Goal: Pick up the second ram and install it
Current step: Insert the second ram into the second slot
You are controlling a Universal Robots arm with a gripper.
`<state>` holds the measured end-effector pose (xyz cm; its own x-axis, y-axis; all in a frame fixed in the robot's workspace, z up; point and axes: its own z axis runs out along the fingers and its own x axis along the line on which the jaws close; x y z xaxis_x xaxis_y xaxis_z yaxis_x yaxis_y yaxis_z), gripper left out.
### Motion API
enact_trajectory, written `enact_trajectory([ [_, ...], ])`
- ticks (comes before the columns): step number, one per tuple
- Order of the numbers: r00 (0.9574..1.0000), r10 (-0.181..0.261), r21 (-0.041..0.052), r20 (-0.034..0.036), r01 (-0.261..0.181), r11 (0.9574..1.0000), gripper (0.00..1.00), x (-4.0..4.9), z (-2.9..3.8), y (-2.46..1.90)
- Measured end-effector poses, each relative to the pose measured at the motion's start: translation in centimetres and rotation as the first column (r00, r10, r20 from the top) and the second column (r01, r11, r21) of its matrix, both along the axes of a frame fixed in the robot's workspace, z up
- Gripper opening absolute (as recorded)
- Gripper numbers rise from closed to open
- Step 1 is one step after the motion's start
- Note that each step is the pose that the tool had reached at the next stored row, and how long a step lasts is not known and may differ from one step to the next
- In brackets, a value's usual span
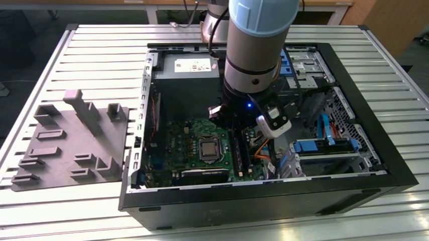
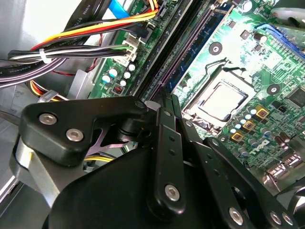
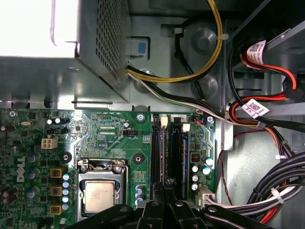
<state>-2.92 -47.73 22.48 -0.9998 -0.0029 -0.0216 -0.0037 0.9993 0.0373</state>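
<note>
My gripper (image 1: 232, 126) is lowered into the open computer case, over the memory slots beside the square silver chip (image 1: 210, 149). In both wrist views its black fingers (image 3: 157, 195) are drawn together on a thin dark strip seen edge-on. That strip is the second ram (image 3: 163, 152), and it stands along the slot nearest the chip. It also runs away from the fingertips (image 2: 164, 102) as the second ram (image 2: 190, 47) in the second wrist view. A white slot clip (image 3: 163, 121) sits at its far end. The neighbouring slot (image 3: 178, 148) runs parallel to it.
The green motherboard (image 1: 188, 150) lies on the case floor. Bundled cables (image 3: 267, 191) and a silver power supply box (image 3: 86, 47) crowd the slots. A grey tray with raised blocks (image 1: 67, 145) lies at the exterior view's left on the slatted table (image 1: 100, 45).
</note>
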Motion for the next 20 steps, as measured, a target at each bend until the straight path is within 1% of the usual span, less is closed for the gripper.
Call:
enact_trajectory([
  [20, 0.9998, -0.020, 0.0001, 0.0000, 0.020, 0.9998, 0.11, 0.09, -0.01, 0.00],
])
